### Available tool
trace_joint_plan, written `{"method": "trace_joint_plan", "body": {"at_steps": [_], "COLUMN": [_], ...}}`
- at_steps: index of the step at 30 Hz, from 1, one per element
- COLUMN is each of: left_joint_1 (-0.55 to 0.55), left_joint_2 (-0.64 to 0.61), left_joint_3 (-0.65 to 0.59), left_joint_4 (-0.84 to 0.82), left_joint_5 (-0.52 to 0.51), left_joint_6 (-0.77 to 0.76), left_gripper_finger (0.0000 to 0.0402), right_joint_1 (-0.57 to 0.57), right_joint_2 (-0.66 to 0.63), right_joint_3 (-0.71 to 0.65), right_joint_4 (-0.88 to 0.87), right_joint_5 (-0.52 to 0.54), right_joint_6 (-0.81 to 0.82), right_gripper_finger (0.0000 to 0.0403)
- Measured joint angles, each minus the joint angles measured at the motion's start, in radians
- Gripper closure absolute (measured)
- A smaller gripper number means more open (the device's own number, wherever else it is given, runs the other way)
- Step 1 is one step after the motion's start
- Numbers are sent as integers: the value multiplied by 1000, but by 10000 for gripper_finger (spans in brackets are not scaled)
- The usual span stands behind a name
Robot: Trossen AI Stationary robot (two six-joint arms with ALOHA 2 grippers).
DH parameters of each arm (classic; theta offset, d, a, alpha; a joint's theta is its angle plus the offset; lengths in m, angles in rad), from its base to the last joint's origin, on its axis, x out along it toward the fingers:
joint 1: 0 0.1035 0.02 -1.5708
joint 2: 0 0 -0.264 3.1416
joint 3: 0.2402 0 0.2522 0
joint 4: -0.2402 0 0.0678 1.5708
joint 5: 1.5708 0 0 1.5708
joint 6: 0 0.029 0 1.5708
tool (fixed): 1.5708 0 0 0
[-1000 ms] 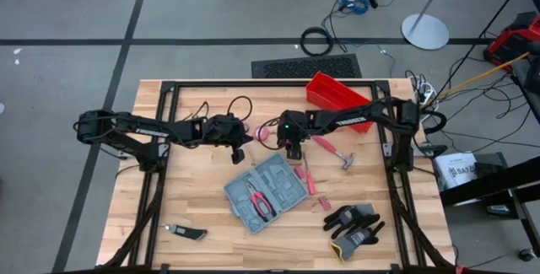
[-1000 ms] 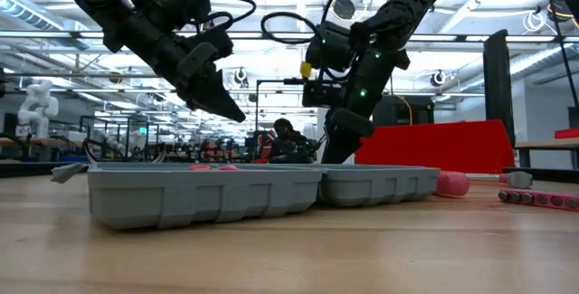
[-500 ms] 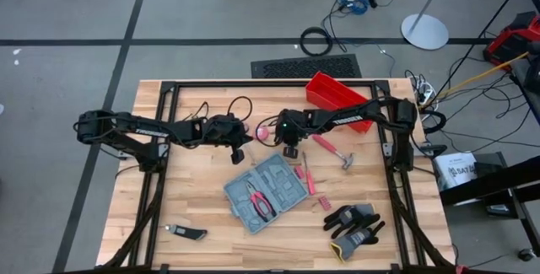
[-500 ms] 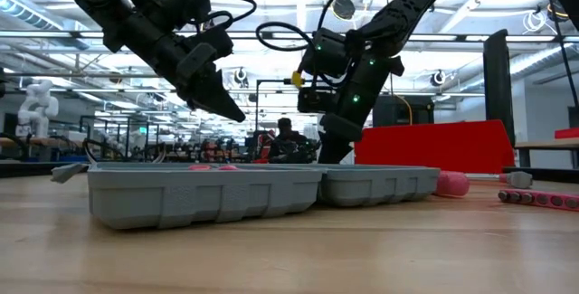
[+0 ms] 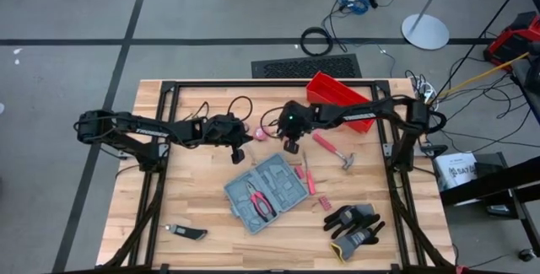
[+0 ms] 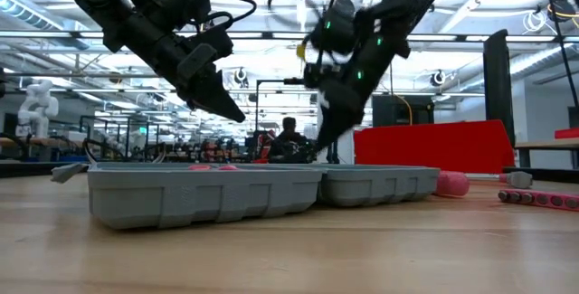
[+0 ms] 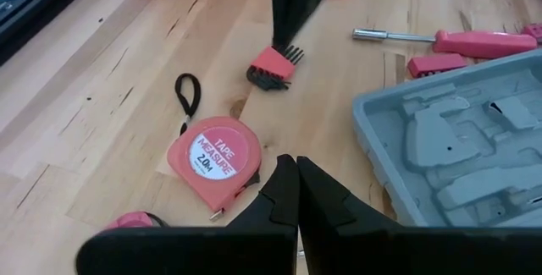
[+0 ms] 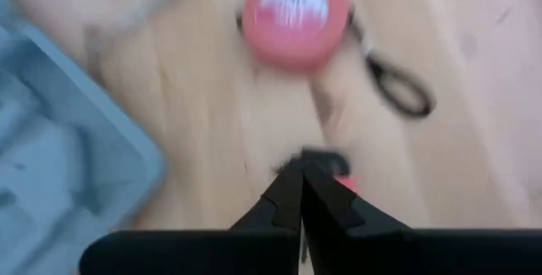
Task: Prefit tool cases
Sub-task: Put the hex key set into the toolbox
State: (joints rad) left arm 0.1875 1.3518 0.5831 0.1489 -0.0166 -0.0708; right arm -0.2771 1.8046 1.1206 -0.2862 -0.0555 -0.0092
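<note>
While the tool case [image 5: 268, 192] lies open at table centre, the right gripper [image 5: 291, 145], at its twelve o'clock, rises empty above a red hex-key set [image 7: 275, 66]; the left gripper [image 5: 239, 154], clenched empty, hovers at ten o'clock above a tape measure [image 7: 213, 151].

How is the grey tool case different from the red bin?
The flat grey-blue plastic tool case lies opened out in the middle; the open red plastic bin sits at the table's far edge. The case is low and flat; the bin stands taller. The case has moulded tool-shaped slots, one holding red-handled pliers; the bin shows none. Both are plastic and open.
</note>
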Motion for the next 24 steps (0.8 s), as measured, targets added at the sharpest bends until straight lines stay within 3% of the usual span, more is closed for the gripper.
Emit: {"method": "trace_joint_plan", "body": {"at_steps": [5,10,24], "left_joint_1": [-1,-1,-1], "left_joint_2": [0,0,0], "left_joint_3": [0,0,0], "left_joint_4": [0,0,0], "left_joint_5": [0,0,0], "left_joint_6": [0,2,7], "left_gripper_finger": [400,400,400], "right_joint_1": [-8,-13,-16], "right_joint_2": [-62,-45,97], "right_joint_3": [0,0,0], "right_joint_4": [8,12,38], "right_joint_5": [11,5,-34], "right_joint_6": [-25,-163,-117], "right_gripper_finger": [402,390,184]}}
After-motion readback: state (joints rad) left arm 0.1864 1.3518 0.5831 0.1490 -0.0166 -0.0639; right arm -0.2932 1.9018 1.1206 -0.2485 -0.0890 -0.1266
